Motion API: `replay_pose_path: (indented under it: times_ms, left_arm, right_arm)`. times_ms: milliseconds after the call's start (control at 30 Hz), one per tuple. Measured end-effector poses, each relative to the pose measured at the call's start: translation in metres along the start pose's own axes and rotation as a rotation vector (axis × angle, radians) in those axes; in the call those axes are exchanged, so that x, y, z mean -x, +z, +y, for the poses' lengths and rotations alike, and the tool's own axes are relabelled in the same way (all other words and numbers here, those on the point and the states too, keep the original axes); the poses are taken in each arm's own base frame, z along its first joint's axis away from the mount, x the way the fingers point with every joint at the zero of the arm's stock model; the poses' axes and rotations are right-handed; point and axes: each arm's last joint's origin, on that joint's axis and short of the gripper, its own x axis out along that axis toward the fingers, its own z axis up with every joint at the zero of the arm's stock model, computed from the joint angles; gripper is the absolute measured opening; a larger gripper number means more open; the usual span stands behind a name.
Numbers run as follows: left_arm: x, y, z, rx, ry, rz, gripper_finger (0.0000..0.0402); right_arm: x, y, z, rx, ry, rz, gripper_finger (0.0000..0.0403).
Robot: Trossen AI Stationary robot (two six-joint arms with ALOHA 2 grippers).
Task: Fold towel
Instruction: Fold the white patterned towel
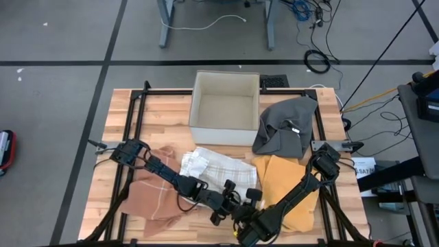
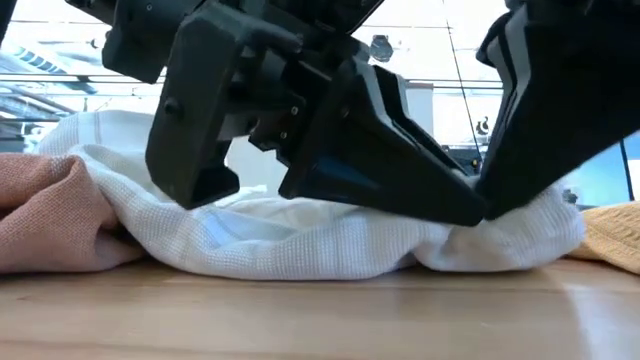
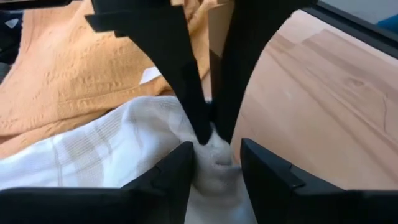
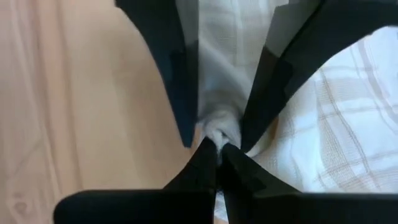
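The right tool [image 4: 219, 149] is clenched on a pinch of the white towel [image 1: 216, 167] at its near corner. The left tool [image 3: 216, 163] meets it at the same spot, its fingers [image 3: 177, 171] set on both sides of that fold and partly apart. The towel is seen lying crumpled at the front middle of the counter [image 1: 171, 110], between a pink cloth [image 1: 147, 192] and an orange cloth [image 1: 288, 182]. A box [image 1: 225, 108] and a grey cloth [image 1: 285, 123] are placed behind.

Towel [image 2: 300, 245] corner — behind end effectors
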Motion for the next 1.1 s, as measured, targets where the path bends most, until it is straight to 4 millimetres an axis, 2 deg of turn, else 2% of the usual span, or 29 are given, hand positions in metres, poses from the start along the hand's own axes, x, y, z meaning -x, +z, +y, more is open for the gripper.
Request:
replay_pose_path:
  times_ms: [100, 200, 233, 400, 567, 700, 900, 1100]
  left_arm:
    - [0.0, -0.001, 0.0, -0.003, -0.003, 0.014, 0.01]
    - [0.001, -0.001, -0.004, -0.045, -0.012, 0.021, 0.0032]
    - [0.001, -0.001, -0.006, -0.07, -0.016, 0.02, 0.002]
    - [0.006, -0.001, -0.02, -0.166, -0.062, 0.07, 0.0013]
    - [0.026, 0.005, -0.041, -0.231, -0.152, 0.17, 0.0013]
    - [0.042, 0.01, -0.058, -0.292, -0.238, 0.209, 0.0013]
    - [0.062, 0.019, -0.075, -0.345, -0.266, 0.235, 0.0012]
    - [0.072, 0.028, -0.072, -0.357, -0.196, 0.223, 0.0012]
  right_arm:
    - [0.006, 0.005, 0.003, 0.007, 0.019, -0.021, 0.0001]
    - [0.012, 0.009, 0.004, 0.029, 0.033, -0.033, 0.001]
    - [0.014, 0.009, 0.005, 0.036, 0.037, -0.039, 0.0015]
    - [0.036, 0.008, 0.009, 0.116, 0.03, -0.055, 0.0065]
    - [0.062, -0.009, 0.013, 0.195, -0.015, -0.042, 0.0141]
    - [0.071, -0.023, 0.018, 0.302, -0.07, -0.104, 0.0188]
    - [0.058, -0.039, 0.025, 0.406, -0.081, -0.156, 0.0213]
    - [0.027, -0.041, 0.028, 0.472, -0.032, -0.181, 0.0209]
